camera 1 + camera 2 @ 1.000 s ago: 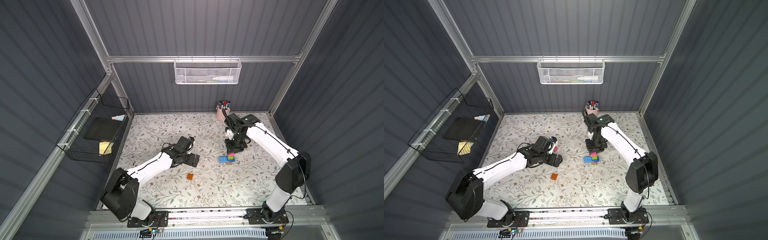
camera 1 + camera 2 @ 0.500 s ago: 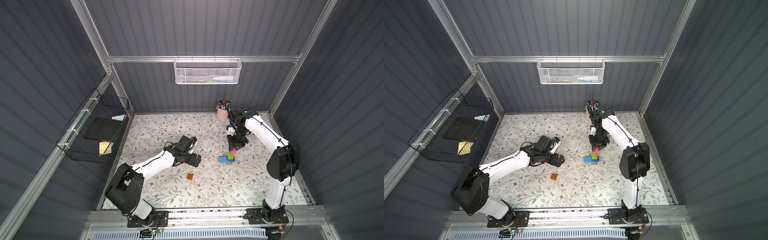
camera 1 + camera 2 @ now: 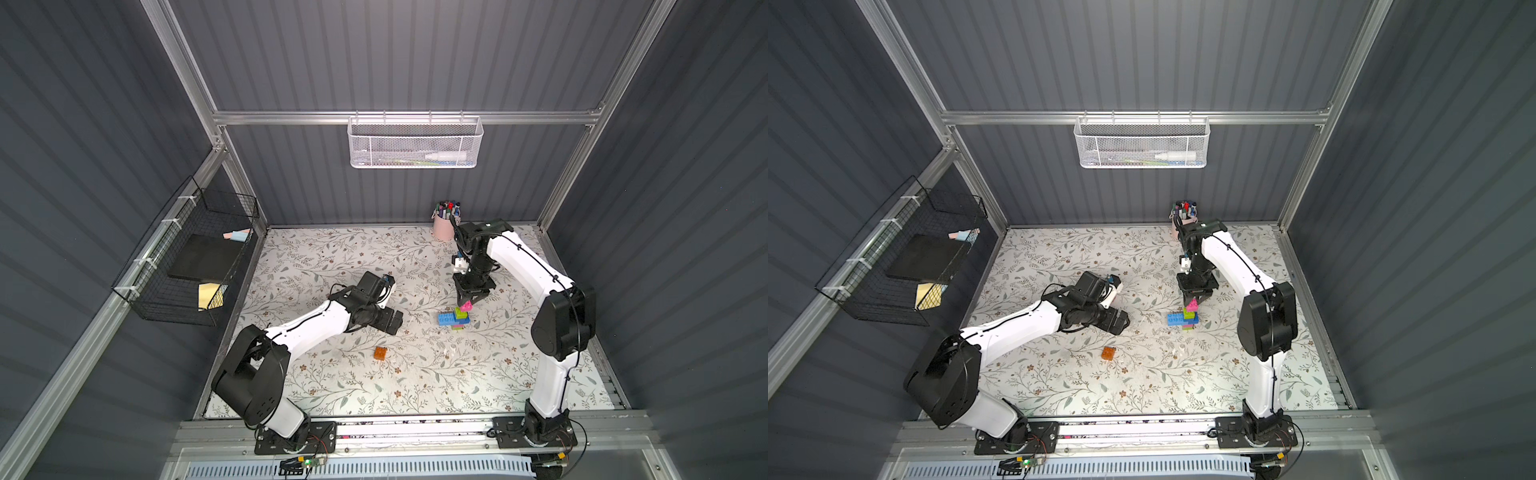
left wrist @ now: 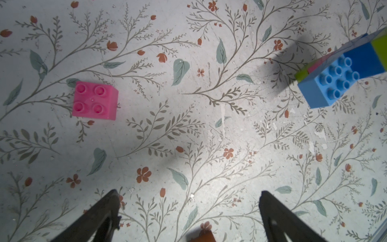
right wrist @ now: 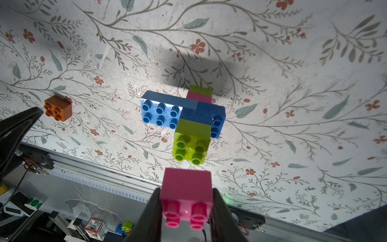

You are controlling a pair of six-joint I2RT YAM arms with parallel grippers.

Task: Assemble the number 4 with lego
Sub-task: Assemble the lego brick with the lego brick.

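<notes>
My right gripper point(image 5: 186, 189) is shut on a pink lego brick point(image 5: 187, 184), studs facing the camera. In both top views that brick point(image 3: 466, 306) point(image 3: 1192, 306) hangs just above and behind the joined cluster point(image 3: 453, 319) point(image 3: 1183, 319), apart from it. The cluster point(image 5: 188, 117) has a long blue brick, lime green bricks and a pink one. My left gripper point(image 3: 392, 322) point(image 4: 188, 192) stands open and empty over the mat, left of the cluster point(image 4: 343, 75). A loose pink brick point(image 4: 95, 101) lies on the mat. An orange brick point(image 3: 380, 353) point(image 5: 58, 108) lies toward the front.
A pink pen cup point(image 3: 444, 226) stands at the back of the floral mat point(image 3: 332, 257), behind the right arm. A white mesh basket point(image 3: 415, 143) hangs on the back wall, a black wire basket point(image 3: 187, 266) on the left wall. The front rail point(image 3: 415, 430) bounds the mat.
The right arm's elbow has swung inward, and its gripper with the pink brick has come slightly closer to the cluster. The left gripper has edged a little to the right.
</notes>
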